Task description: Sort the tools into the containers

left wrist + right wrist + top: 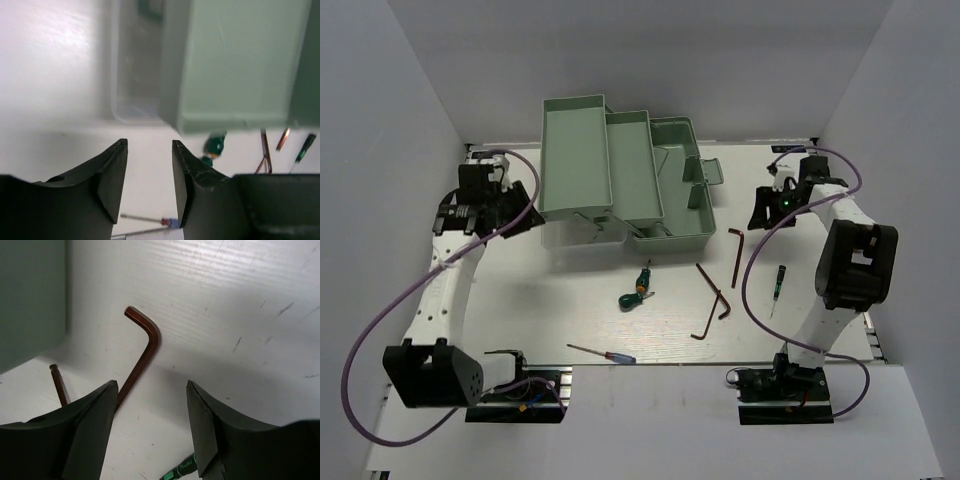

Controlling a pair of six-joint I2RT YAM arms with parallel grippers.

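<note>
Mint-green toolbox stands open; left gripper is released and empty, right gripper too, seemingly above a hex key.

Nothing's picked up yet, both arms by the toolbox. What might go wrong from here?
1. The hex key under the open right gripper lies flat and thin on the table; the grip may scrape or slip off it.
2. The toolbox wall stands near that key; the descent could clip it.
3. The open left gripper sits near the tray corner and may bump it.
</note>
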